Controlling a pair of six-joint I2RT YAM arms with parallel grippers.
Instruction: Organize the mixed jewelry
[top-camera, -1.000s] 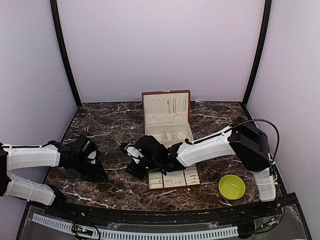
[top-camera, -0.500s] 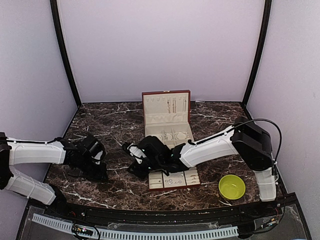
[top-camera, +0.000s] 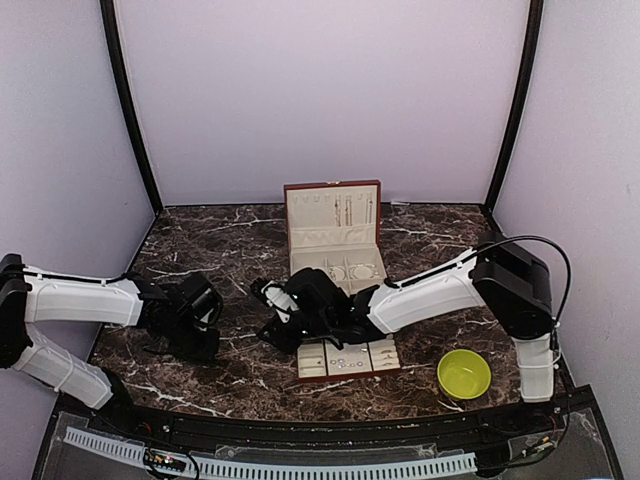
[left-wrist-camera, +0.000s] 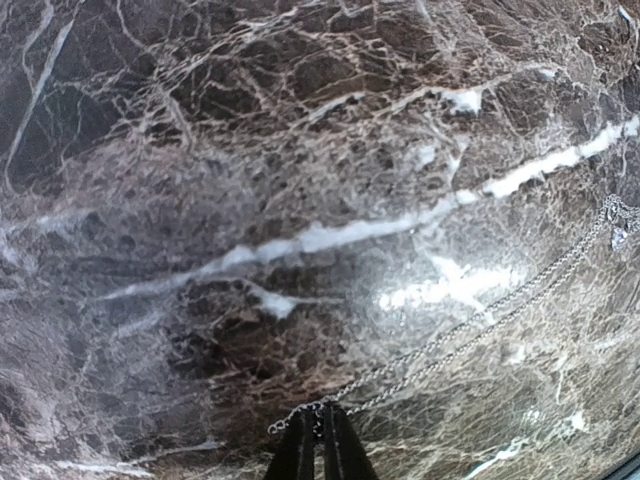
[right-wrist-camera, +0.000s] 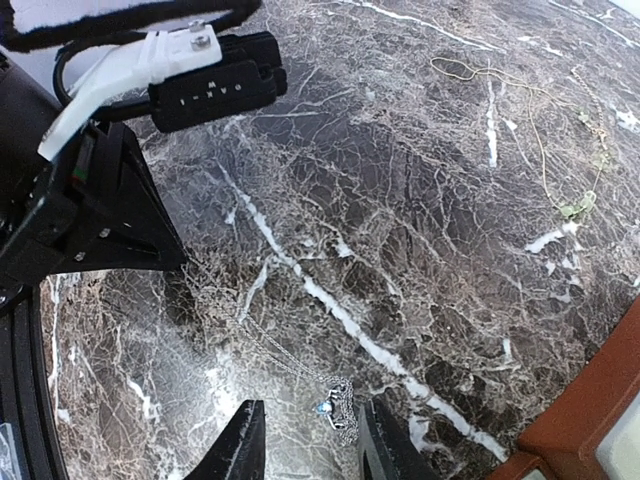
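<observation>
A thin silvery chain (left-wrist-camera: 470, 325) lies stretched over the dark marble table (top-camera: 230, 250). My left gripper (left-wrist-camera: 320, 418) is shut on one end of it, right at the table surface. The chain runs up and right to a small pendant (left-wrist-camera: 619, 236). In the right wrist view the pendant (right-wrist-camera: 335, 408), with a blue stone, lies between the fingers of my right gripper (right-wrist-camera: 311, 410), which is open and low over it. In the top view the left gripper (top-camera: 197, 338) and right gripper (top-camera: 272, 328) are close together, left of the tray.
The reddish-brown box (top-camera: 334, 245) stands open behind a cream-lined compartment tray (top-camera: 347, 358) holding small silvery pieces. A yellow-green bowl (top-camera: 463, 373) sits front right. A thin gold chain (right-wrist-camera: 545, 150) with a green piece lies farther off on the marble.
My left gripper has turned a little in place. My right gripper has shifted slightly right and stays low over the marble.
</observation>
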